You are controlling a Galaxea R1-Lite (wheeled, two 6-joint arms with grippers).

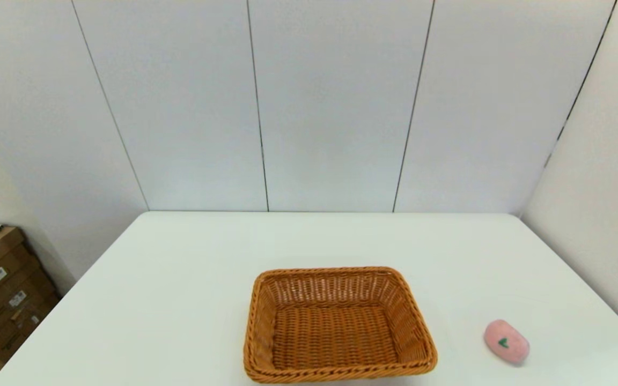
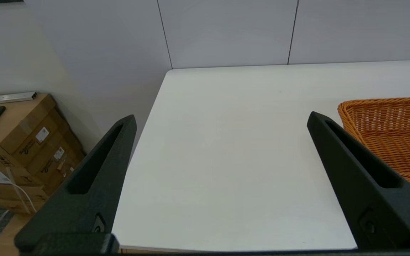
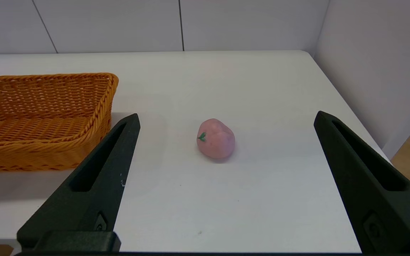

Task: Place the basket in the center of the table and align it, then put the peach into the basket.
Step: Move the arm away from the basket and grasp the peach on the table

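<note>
Near the table's front edge, the rectangular orange-brown woven wicker basket sits empty on the smooth white table, the small rounded pale pink peach lying apart at its right. Left gripper and right gripper both gape wide, holding nothing.
</note>
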